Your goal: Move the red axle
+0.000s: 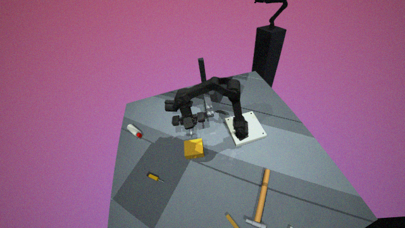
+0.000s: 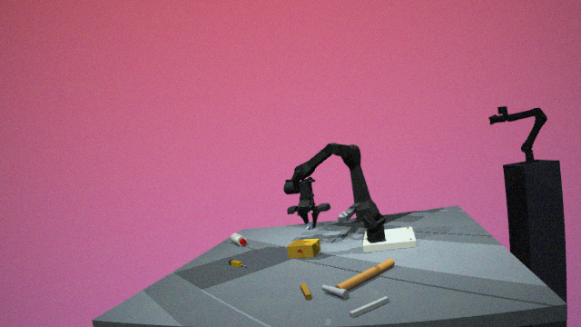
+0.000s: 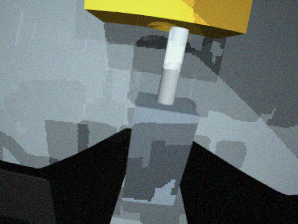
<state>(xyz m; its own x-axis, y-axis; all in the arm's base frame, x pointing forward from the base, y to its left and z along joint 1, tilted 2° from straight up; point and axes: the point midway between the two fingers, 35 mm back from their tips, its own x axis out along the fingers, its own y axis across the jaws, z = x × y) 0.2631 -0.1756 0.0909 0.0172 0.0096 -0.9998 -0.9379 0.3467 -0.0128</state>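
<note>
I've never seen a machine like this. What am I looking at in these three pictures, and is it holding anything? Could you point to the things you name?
The big black machine is a robot arm (image 1: 215, 82) (image 2: 359, 179), standing on a white plate (image 1: 257, 126) (image 2: 401, 237). One picture looks down from above, one looks across the table from outside, and the close-up comes from a camera near the robot's hand.

That hand, the gripper (image 1: 190, 127) (image 2: 310, 224) (image 3: 154, 139), is closed on a grey block (image 3: 160, 131) with a white pin (image 3: 172, 65) sticking out. In the close-up the pin points towards a yellow block (image 1: 193, 148) (image 2: 303, 249) (image 3: 167, 7), which in the outside picture shows a red spot (image 2: 300, 252) on its side, probably the rod's end.

Also on the table are a hammer (image 1: 262, 196) (image 2: 365, 274) and a small screwdriver (image 1: 153, 177) (image 2: 236, 263).
</note>
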